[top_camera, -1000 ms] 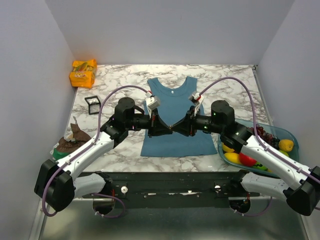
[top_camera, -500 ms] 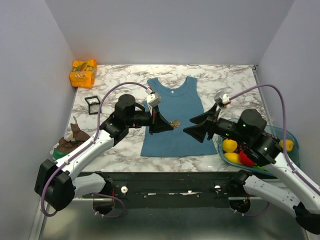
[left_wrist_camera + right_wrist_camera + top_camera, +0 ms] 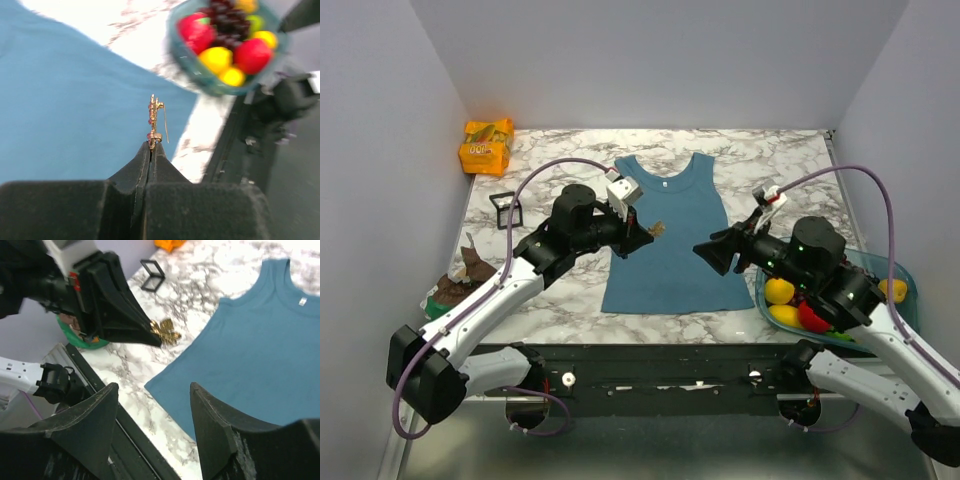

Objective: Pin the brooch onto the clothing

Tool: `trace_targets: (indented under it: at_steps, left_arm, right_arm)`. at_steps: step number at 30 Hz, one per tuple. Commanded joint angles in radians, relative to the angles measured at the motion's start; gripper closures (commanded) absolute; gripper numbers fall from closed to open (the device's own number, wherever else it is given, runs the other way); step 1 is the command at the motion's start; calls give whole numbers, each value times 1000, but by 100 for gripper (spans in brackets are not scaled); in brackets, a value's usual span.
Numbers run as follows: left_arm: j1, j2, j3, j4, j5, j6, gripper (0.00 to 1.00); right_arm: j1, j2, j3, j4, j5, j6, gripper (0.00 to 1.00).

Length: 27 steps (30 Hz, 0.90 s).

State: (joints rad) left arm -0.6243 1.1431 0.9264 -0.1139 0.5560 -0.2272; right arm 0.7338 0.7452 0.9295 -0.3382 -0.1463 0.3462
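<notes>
Right claw (image 3: pixel 712 252), near right, stands wide open and empty. Left claw (image 3: pixel 151 149) is pinched tight on the brooch (image 3: pixel 153 122), whose pin bar appears sprung open. It hangs over the tank top (image 3: pixel 670 275), left of centre. You should angle the point shallow, catching fabric only, not the table (image 3: pixel 770 170).

brooch (image 3: pixel 154 122): shiny gold metal
tank top (image 3: pixel 670 240): soft matt cloth
table (image 3: pixel 780 170): smooth glossy marble look
my left gripper (image 3: pixel 151 147): matt black plastic
</notes>
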Motion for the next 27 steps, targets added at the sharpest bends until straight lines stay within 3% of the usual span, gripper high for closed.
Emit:
trace_targets:
  at_steps: [1, 3, 7, 11, 17, 22, 27]
  left_arm:
    - [-8, -16, 60, -176, -346, 92, 100]
    - [-3, -6, 75, -211, -390, 103, 100]
    - [108, 18, 65, -181, -282, 51, 100]
    - [172, 29, 74, -193, -300, 49, 100]
    - [172, 30, 77, -213, -338, 66, 100]
    - [172, 41, 88, -230, -338, 72, 100]
    - [172, 29, 88, -228, -326, 71, 100]
  right_arm:
    - [7, 97, -75, 7, 115, 83, 37]
    - [10, 169, -107, 36, 139, 112, 39]
    - [64, 300, -175, 149, 142, 152, 40]
    - [128, 454, -164, 211, 227, 162, 40]
    - [208, 673, -124, 263, 267, 183, 41]
    - [318, 798, -42, 216, 396, 212, 41]
    - [398, 907, 41, 41, 577, 336, 40]
